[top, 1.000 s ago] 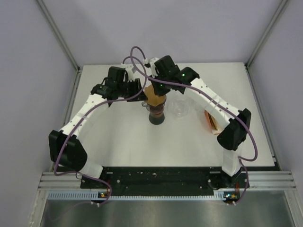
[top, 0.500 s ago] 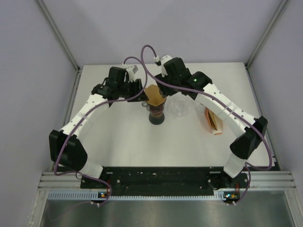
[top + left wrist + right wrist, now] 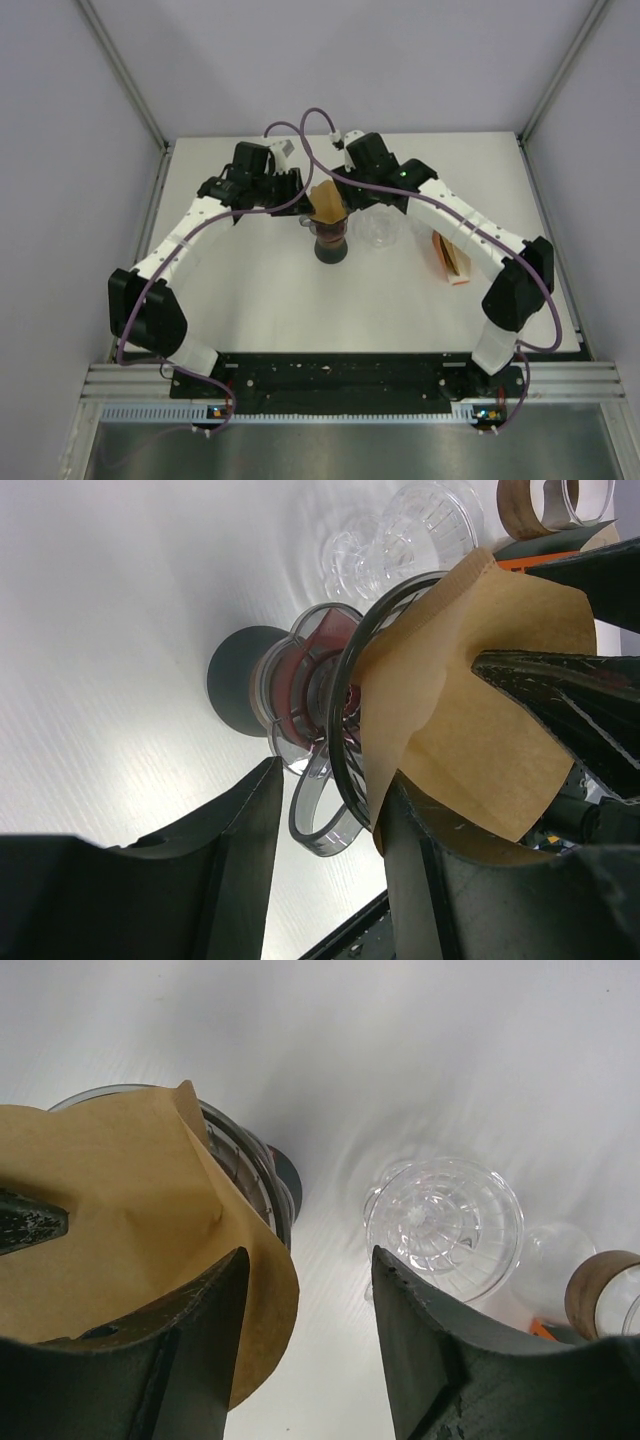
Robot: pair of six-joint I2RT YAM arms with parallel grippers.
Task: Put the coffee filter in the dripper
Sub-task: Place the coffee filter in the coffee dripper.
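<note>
My left fingers (image 3: 250,815) are spread and pinch nothing. Between them I see the wire rim and handle of the dripper (image 3: 300,695). The coffee filter (image 3: 480,710), a brown paper cone, sits opened in the dripper's mouth, and its lower edge lies against the tip of that pair's right-hand finger. My right fingers (image 3: 215,1305) are spread too, with bare tabletop (image 3: 330,1080) between them. The filter spills over the dripper's rim just ahead of their left-hand finger, and a loose flap reaches into the gap. In each wrist view a dark finger of the other pair lies on the paper. A clear glass cone (image 3: 443,1222) stands just beyond the right-hand finger of my right pair.
</note>
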